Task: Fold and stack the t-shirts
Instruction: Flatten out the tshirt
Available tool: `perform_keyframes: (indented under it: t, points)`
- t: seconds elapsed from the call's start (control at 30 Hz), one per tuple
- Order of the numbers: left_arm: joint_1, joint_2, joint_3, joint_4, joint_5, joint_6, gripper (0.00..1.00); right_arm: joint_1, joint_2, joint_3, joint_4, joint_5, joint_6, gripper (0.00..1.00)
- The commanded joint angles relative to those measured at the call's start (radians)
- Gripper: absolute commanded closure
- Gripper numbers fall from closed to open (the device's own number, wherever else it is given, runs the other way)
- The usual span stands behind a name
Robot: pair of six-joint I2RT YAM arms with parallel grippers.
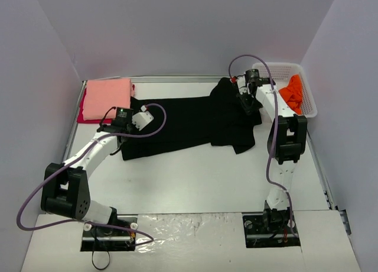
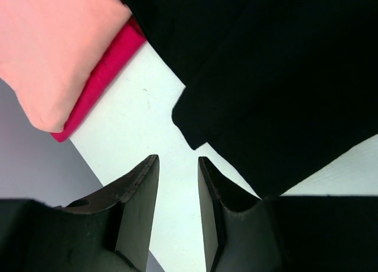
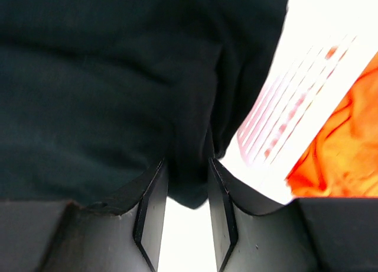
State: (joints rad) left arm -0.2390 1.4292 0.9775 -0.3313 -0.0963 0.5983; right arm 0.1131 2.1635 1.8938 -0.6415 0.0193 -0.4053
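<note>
The work surface is a white table [image 1: 195, 177] closed in by plain pale walls. Top view: the black t-shirt [image 1: 189, 121] lies spread across the far half of the table, flat on its left part and bunched into folds at its right end. At the far left corner the salmon-pink t-shirt [image 1: 106, 97] lies folded on top of the red t-shirt [image 1: 84, 106], of which only thin edges show. The stack touches the black shirt's left end. At the far right a white mesh basket [image 1: 311, 103] holds the crumpled orange t-shirt [image 1: 292, 93], just beside the bunched end of the black shirt. Left wrist view: my left gripper [image 2: 178, 158] stands with its jaws apart and nothing between them, only bare table showing in the gap. A corner of the black shirt lies just ahead of the tips and slightly right, not touching them. The pink and red stack lies ahead to the left, well clear of the tips. Right wrist view: my right gripper [image 3: 186, 162] has its jaws apart, with white table visible low in the gap. A hanging fold of the black shirt reaches down between the tips. I cannot tell whether the pads touch it. The basket wall and orange cloth show to the right.
</note>
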Motion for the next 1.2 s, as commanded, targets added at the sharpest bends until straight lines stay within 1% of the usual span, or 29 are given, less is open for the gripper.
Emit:
perform_keyframes:
  t: [0.0, 0.07, 0.1, 0.13, 0.23, 0.27, 0.6, 0.83, 1.0, 1.17]
  points:
    - [0.023, -0.044, -0.042, 0.037, 0.047, 0.044, 0.68, 0.013, -0.128, -0.091, -0.009, -0.005, -0.007, 0.71]
    - [0.039, -0.035, -0.065, 0.072, 0.085, 0.055, 0.69, 0.013, -0.149, -0.145, 0.002, -0.007, -0.006, 0.71]
    - [0.065, -0.017, -0.078, 0.081, 0.096, 0.06, 0.69, 0.013, -0.166, -0.16, 0.006, -0.009, -0.004, 0.71]
    - [0.076, -0.006, -0.082, 0.086, 0.153, 0.066, 0.73, 0.013, -0.174, -0.174, 0.015, -0.009, -0.001, 0.71]
    - [0.098, 0.042, -0.091, 0.097, 0.179, 0.087, 0.83, 0.014, -0.183, -0.213, 0.026, -0.009, 0.005, 0.71]
    - [0.099, 0.051, -0.094, 0.1, 0.181, 0.093, 0.84, 0.014, -0.183, -0.217, 0.026, -0.009, 0.006, 0.71]
    - [0.102, 0.129, -0.099, 0.124, 0.208, 0.118, 0.84, 0.025, -0.159, -0.252, 0.046, 0.005, 0.025, 0.71]
    - [0.109, 0.168, -0.103, 0.161, 0.184, 0.126, 0.84, 0.028, -0.146, -0.263, 0.051, 0.018, 0.023, 0.71]
    - [0.115, 0.221, -0.086, 0.172, 0.175, 0.123, 0.84, 0.028, -0.139, -0.271, 0.052, 0.025, 0.022, 0.71]
    - [0.125, 0.237, -0.069, 0.189, 0.161, 0.121, 0.85, 0.03, -0.134, -0.271, 0.055, 0.034, 0.02, 0.71]
